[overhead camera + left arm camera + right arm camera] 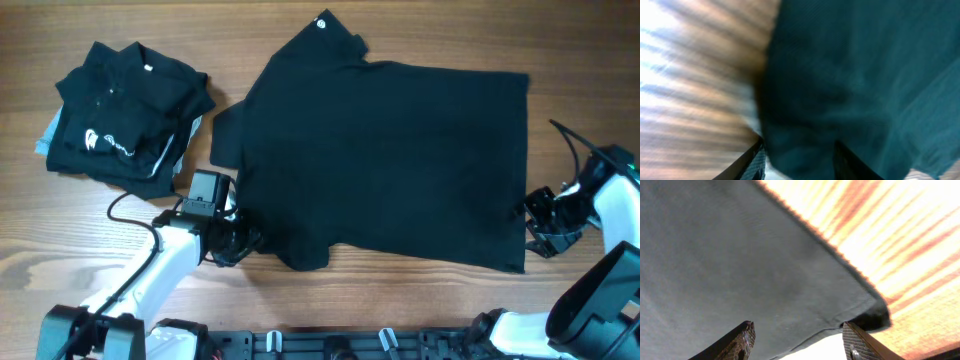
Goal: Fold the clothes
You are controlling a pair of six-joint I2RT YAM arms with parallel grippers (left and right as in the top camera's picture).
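Observation:
A black shirt [390, 160] lies spread flat on the wooden table, with its collar and small white label [322, 24] at the far edge. My left gripper [240, 240] is at the shirt's near-left edge. In the left wrist view the jaws [797, 170] are apart with the dark fabric [865, 75] bunched between them. My right gripper [535, 222] is at the shirt's right edge. In the right wrist view its jaws [797, 345] are wide apart, with the edge of the fabric [740, 255] lying between them.
A stack of folded black shirts [125, 110] with white logo print lies at the far left. A black cable [125, 205] loops out from the left arm. Bare wooden table [560, 60] surrounds the spread shirt.

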